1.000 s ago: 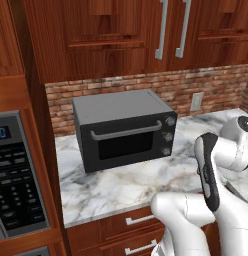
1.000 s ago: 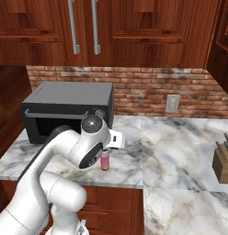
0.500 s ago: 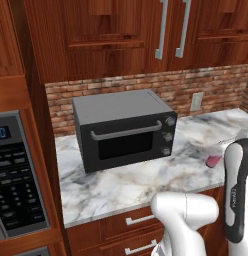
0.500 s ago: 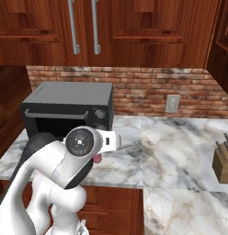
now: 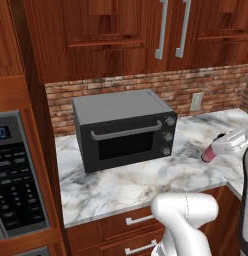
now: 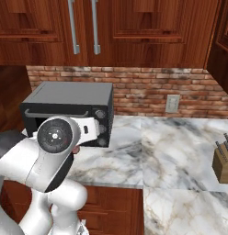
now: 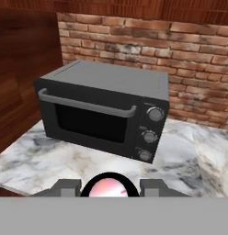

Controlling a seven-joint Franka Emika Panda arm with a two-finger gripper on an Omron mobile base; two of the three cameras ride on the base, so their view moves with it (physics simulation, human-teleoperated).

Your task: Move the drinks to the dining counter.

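Tool clenched on a pink bottle beside the toaster oven

In the hand view the tool (image 7: 109,187) grips a pink bottle (image 7: 109,188) at the bottom centre, its round end facing the camera between the fingers (image 7: 65,187). In the left base view the bottle (image 5: 209,154) sits tilted at the right edge, above the marble surface (image 5: 141,182), well right of the black toaster oven (image 5: 123,128).

Count of things on the brick-backed counter
There was one pink bottle (image 5: 209,154), one black toaster oven (image 5: 123,129) with three knobs (image 7: 148,136), one knife block (image 6: 222,163), one wall socket (image 6: 172,103) and two silver cabinet handles (image 5: 171,29)
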